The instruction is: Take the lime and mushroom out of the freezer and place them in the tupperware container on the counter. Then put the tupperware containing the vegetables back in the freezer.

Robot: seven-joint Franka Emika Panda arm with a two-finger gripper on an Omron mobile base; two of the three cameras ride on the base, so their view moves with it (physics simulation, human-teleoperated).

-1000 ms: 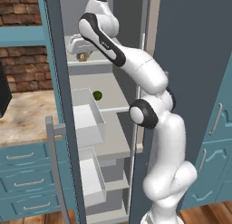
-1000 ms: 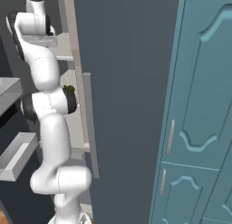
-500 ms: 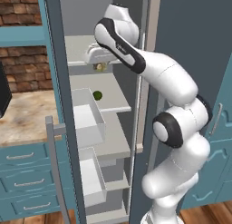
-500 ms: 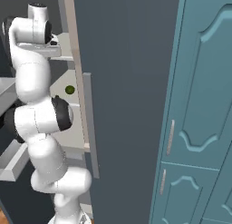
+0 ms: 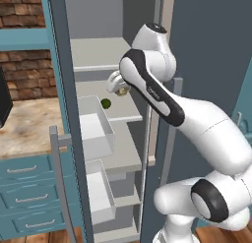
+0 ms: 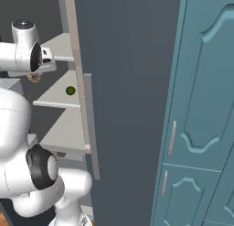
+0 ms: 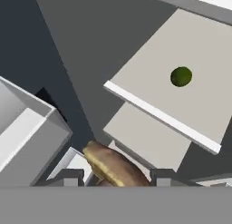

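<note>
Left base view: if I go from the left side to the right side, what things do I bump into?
Counter → white drawer bin → lime → mushroom in the gripper → dark freezer door.

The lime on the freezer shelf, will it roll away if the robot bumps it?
Probably, yes. The lime is a small smooth ball alone on a flat pale shelf, with nothing beside it to stop it. The shelf's front edge looks flat, with no lip, so a nudge might send it off. Its round skin could slip between the fingers.
</note>
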